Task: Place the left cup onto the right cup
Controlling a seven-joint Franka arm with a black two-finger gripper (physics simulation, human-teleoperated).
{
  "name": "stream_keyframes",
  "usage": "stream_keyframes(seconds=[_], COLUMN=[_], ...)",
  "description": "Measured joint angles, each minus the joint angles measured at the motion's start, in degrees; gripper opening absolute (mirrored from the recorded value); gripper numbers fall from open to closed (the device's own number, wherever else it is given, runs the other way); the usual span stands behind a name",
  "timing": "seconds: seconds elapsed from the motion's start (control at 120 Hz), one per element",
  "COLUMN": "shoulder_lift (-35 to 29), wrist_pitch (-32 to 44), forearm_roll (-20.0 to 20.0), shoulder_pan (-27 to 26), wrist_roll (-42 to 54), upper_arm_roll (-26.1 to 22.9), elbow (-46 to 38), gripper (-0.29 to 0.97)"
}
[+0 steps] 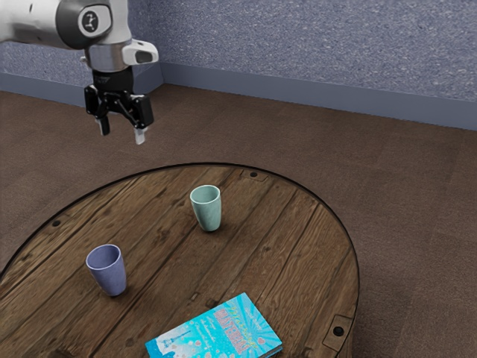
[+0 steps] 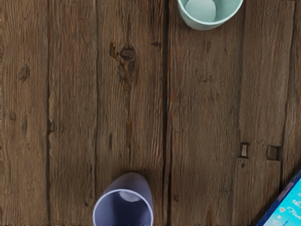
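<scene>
My hand (image 1: 121,128) hangs spread and empty high above the round wooden worktop (image 1: 283,246), where the lilac cup (image 1: 106,268) stands upright toward the exterior view's left, well apart from the mint cup (image 1: 206,207), a turquoise book (image 1: 216,337) lying nearer the camera.

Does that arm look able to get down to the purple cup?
Probably yes. The purple cup stands upright with bare table around it, apart from the green cup and the book, and the jaws hang open above, nothing between.
</scene>
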Motion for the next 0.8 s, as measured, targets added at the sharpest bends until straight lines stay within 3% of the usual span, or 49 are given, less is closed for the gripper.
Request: stream_keyframes(seconds=[0.108,0.408,0.8], shoulder_lift=[-0.75,-15.64,-14.58], wrist_pitch=[0.39,11.83,29.47], forearm_roll=[-0.08,0.67,1.6], shoulder_pan=[0.12,-0.99,-3.74], wrist_roll=[0.05,0.22,-0.16], upper_arm_roll=[0.34,3.64,5.3], elbow=[-2.29,-31.74,-45.67], gripper=[0.68,0.68,0.68])
